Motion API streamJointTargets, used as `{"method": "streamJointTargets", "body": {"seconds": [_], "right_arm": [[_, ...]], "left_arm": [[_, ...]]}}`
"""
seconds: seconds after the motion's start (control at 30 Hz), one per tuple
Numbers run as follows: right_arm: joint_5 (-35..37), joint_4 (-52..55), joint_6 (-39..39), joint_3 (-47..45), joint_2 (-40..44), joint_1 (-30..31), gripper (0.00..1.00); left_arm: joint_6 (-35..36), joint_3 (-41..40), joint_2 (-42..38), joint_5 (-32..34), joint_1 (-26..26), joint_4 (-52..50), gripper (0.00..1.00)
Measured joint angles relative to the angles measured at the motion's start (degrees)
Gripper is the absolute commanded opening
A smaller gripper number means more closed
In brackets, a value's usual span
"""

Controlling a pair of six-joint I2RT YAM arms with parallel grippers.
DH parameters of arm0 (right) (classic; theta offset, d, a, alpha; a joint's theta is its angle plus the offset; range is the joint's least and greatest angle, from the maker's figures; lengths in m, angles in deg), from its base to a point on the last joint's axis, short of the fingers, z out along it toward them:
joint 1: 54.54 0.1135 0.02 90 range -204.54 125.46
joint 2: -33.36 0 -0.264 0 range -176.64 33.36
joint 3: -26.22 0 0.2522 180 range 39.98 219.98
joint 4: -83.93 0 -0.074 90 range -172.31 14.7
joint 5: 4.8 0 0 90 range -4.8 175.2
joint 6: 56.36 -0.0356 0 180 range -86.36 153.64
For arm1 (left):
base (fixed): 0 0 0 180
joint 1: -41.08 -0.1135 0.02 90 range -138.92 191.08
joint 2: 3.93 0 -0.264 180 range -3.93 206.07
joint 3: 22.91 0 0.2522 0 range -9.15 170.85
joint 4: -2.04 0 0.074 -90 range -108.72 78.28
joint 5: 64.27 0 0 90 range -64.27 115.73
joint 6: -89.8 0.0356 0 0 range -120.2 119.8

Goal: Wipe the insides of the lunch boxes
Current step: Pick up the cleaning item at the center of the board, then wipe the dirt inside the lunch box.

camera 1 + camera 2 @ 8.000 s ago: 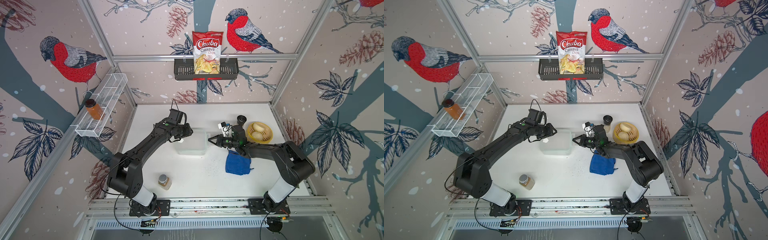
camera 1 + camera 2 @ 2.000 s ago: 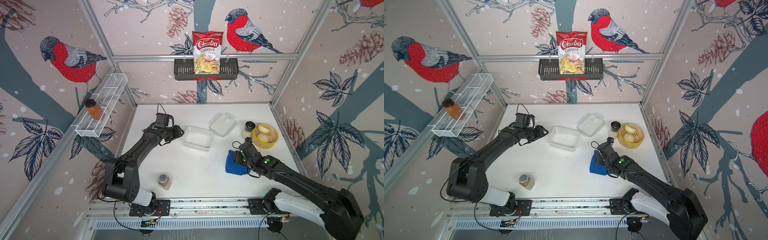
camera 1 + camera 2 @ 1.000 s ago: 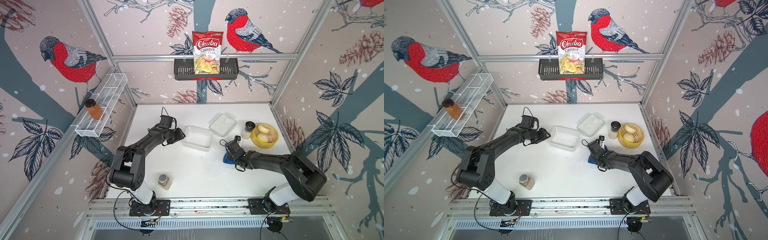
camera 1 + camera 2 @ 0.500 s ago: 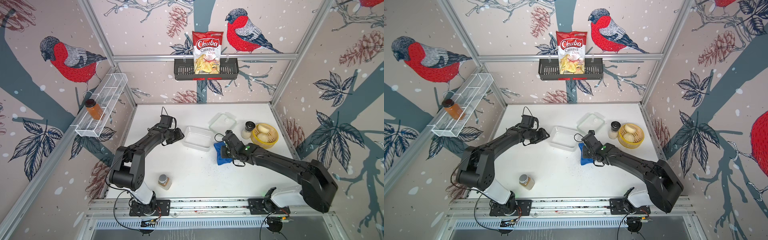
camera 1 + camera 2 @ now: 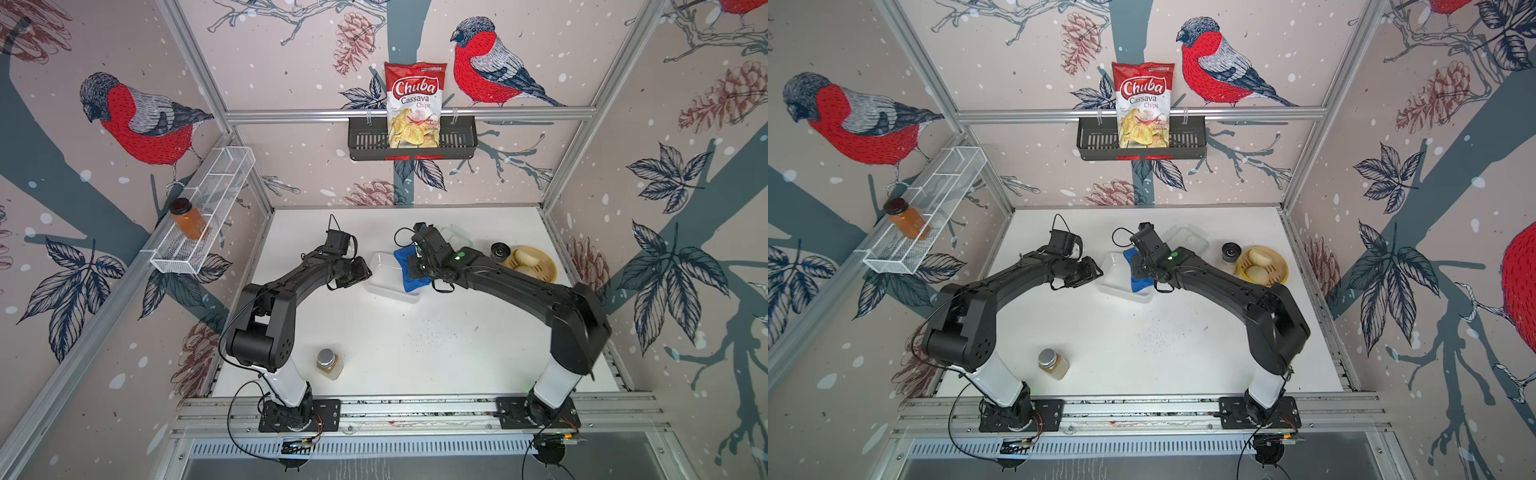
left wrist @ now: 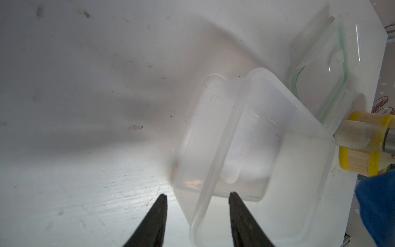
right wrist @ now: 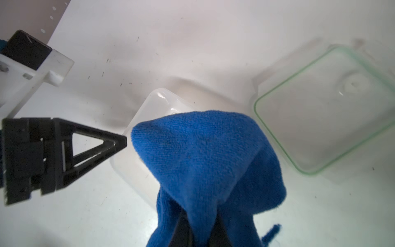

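There's just one thing to read, up on the back wall: the chip bag [image 5: 414,104] standing upright in the black basket [image 5: 457,141] that hangs from the rail. Big white script on its red top spells "Chuba". Right beneath, on the pale part of the pack, dark letters say "Cassava", and under that, in red, "Chips". Both top views show the same three words, crisp and square-on. A tiny line of print sits to the left of "Chips", and it's too small to make out.
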Motion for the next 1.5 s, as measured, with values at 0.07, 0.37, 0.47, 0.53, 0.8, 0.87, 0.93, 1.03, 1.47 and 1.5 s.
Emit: {"method": "streamJointTargets", "body": {"seconds": [0.07, 0.37, 0.47, 0.53, 0.8, 0.87, 0.93, 1.03, 1.47, 1.5], "right_arm": [[-0.2, -0.15, 1.29, 3.67, -4.2, 0.07, 0.0], [-3.58, 0.57, 4.46, 16.04, -20.65, 0.42, 0.0], [-5.51, 0.59, 5.03, 18.16, -23.98, 0.55, 0.0], [-6.84, 0.59, 4.9, 19.67, -26.01, 0.57, 0.0], [-11.54, 2.23, 3.76, 29.62, -34.21, 1.31, 0.0], [-12.59, 2.67, 3.54, 31.78, -35.98, 1.14, 0.0], [-13.66, 2.93, 3.32, 33.22, -37.03, 0.9, 0.0], [-14.29, 2.78, 2.27, 33.55, -37.55, 0.61, 0.0], [-16.44, -1.33, 0.81, 20.79, -30.53, -2.58, 0.0], [-15.76, -1.16, 0.81, 19.93, -29.88, -2.69, 0.0]], "left_arm": [[0.0, 0.24, 0.59, 0.02, 0.28, 0.02, 0.43], [0.0, 0.59, 2.67, -0.39, 0.76, 0.17, 0.37], [0.02, 1.14, 3.02, -0.39, 1.09, 0.15, 0.28], [0.02, 1.42, 3.3, -0.35, 1.2, 0.13, 0.12], [-0.04, 1.64, 3.91, 0.46, 1.84, -0.48, 0.0], [-0.11, 1.64, 3.74, 1.27, 1.88, -0.44, 0.0], [-0.46, 1.55, 3.21, 1.95, 1.88, -0.46, 0.0], [-0.44, 1.29, 2.03, 3.45, 1.92, -1.53, 0.0], [1.79, 1.25, -1.92, 13.62, 4.04, -8.09, 0.0], [2.14, 1.11, -1.9, 14.19, 4.24, -8.11, 0.0]]}}
